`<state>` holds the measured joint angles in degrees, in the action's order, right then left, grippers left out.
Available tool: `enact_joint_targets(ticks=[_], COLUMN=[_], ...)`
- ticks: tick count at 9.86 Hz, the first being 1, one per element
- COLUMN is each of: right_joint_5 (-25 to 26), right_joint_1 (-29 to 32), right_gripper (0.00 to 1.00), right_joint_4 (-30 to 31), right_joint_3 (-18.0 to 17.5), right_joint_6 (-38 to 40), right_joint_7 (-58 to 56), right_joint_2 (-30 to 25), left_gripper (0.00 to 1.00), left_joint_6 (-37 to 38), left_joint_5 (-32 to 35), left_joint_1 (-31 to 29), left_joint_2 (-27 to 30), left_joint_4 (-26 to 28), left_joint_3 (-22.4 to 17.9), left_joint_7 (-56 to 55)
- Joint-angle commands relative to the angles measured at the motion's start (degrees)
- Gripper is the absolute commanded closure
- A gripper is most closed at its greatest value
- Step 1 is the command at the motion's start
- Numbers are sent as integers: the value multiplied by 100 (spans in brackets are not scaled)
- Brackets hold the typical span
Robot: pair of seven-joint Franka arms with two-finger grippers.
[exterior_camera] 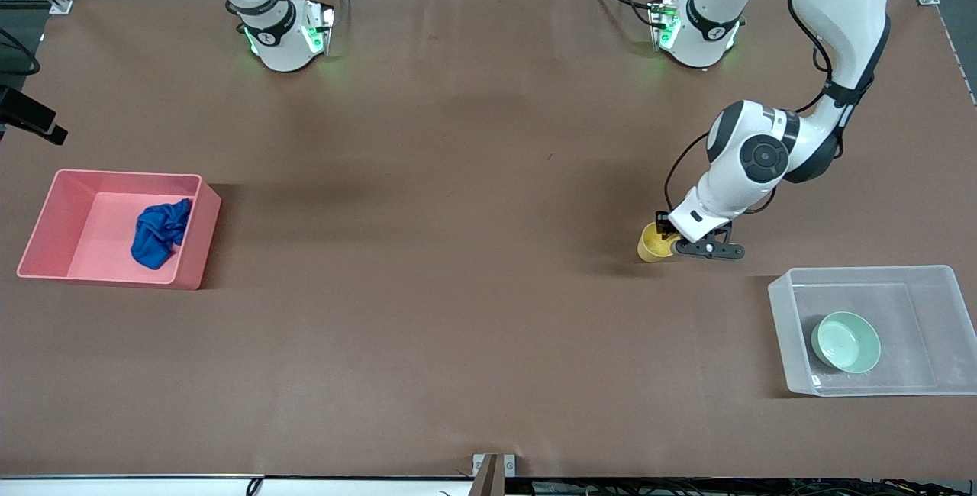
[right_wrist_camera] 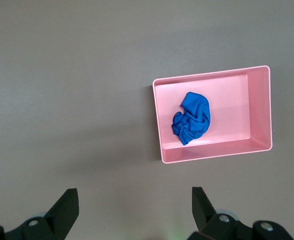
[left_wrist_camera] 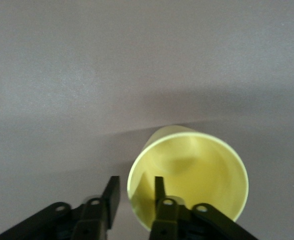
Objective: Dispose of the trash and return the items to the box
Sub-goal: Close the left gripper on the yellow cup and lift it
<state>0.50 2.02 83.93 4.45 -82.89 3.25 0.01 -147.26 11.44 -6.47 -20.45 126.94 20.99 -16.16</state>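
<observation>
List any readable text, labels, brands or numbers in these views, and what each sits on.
None readable.
Yellow plastic cup at the left hand: plain, no print.
Pink rectangular plastic bin and crumpled blue cloth: no label.
Clear rectangular plastic tub and mint-green round bowl: no text visible.
Arm base markings: too small to read.

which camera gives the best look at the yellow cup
The left wrist view: the yellow cup is low in it, with one finger of the left gripper inside its rim and one outside. The front view shows it small, partly hidden by that gripper. The right wrist view misses it.
</observation>
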Motion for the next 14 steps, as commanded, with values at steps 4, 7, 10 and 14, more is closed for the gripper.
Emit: enact_joint_targets(ticks=[4, 7, 10, 14], right_joint_5=[64, 64, 64, 64], right_joint_1=[35, 44, 44, 44], right_gripper=[0, 0, 0, 0], right_joint_4=[168, 176, 168, 168], right_joint_3=[-23, -14, -14, -14], right_joint_6=[-34, -34, -34, -34], right_joint_7=[-53, -53, -53, -53], right_joint_2=[-159, -159, -151, -151], left_gripper=[99, 99, 100, 100], left_joint_6=[-110, -49, 126, 2040], left_joint_5=[228, 236, 245, 166], left_joint_1=[-30, -91, -170, -732], left_joint_2=[-170, -126, -47, -370], left_joint_4=[-81, -221, -536, -2703], left_joint_3=[-8, -16, -25, -25], left_joint_7=[-124, -62, -36, 1165])
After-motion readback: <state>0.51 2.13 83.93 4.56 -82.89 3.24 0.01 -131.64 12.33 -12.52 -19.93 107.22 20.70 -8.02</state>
